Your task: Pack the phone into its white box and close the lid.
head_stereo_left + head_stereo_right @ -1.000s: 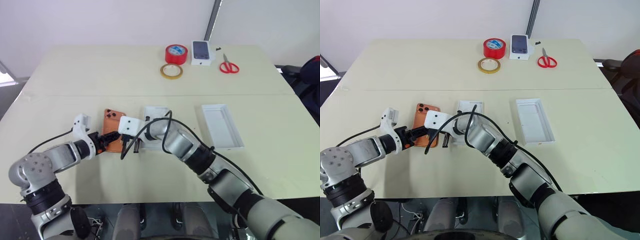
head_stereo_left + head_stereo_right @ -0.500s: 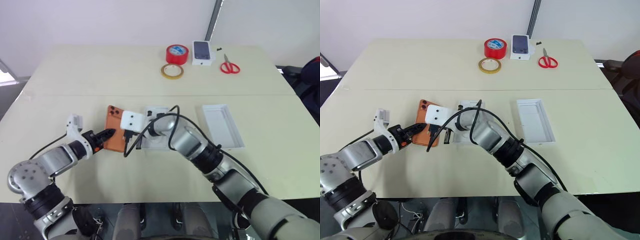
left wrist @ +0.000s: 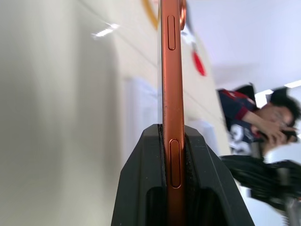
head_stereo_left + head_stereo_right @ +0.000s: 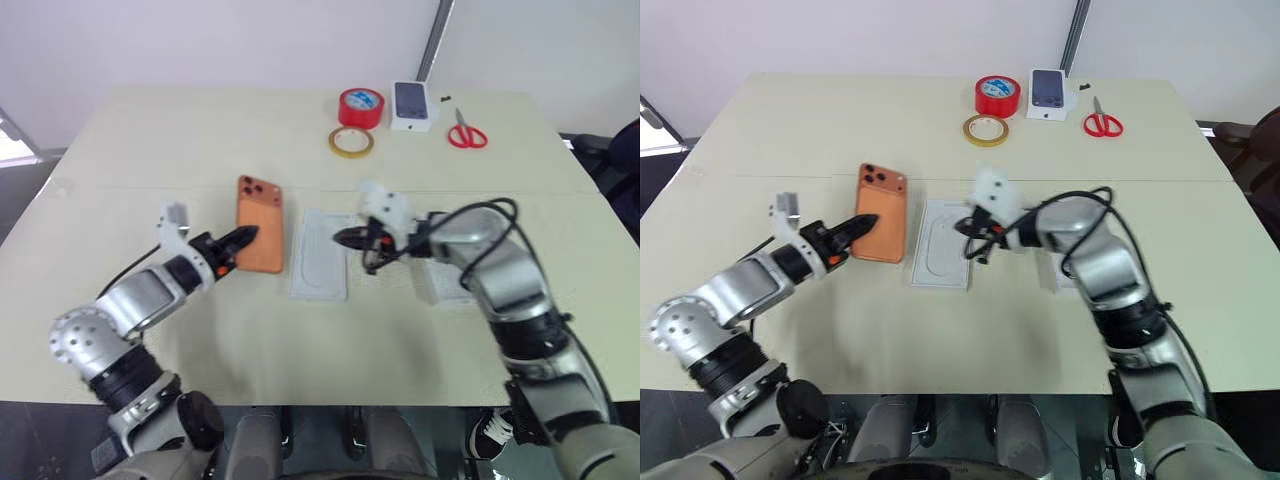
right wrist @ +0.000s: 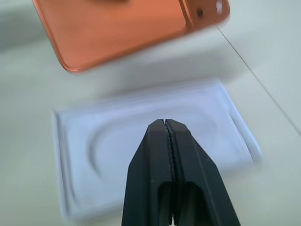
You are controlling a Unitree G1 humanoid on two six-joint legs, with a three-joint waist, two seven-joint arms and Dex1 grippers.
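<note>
Item 1, the phone (image 4: 260, 224): slim orange smartphone, rounded corners, raised cluster of dark lenses at its far end. Place: left of centre in the left eye view, lifted off the pale tabletop (image 4: 150, 140) by its left long side, camera side up. Held by the left gripper (image 4: 240, 238), whose black fingers are pinched on the left long edge; the left wrist view shows the thin metal rim, side buttons included, clamped between the pads. Handling, as a judgement: rigid, moderately heavy for its thickness, smooth and likely slippery; a side grip leaves most of the width cantilevered, so it may droop or twist. Better hold: across the long edges near the middle, clear of the buttons and lenses.

Item 2, shallow white box part with an oblong recess (image 4: 321, 266): flat on the table at picture centre, just right of the phone, apart from it. Light, flexible card; slides easily.

Item 3, shallow white cardboard tray or cover (image 4: 443, 282): right of centre, mostly behind the right forearm; whether box or lid cannot be told. Light, thin-walled, prone to shifting when pressed.

Item 4, right gripper (image 4: 343, 238): jaws fully closed on nothing, hovering over the box part's right edge.

Item 5, far edge, upper centre: red tape roll (image 4: 360, 106), tan tape ring (image 4: 351, 142), small printed white carton (image 4: 413, 105), red-handled scissors (image 4: 465, 133).
</note>
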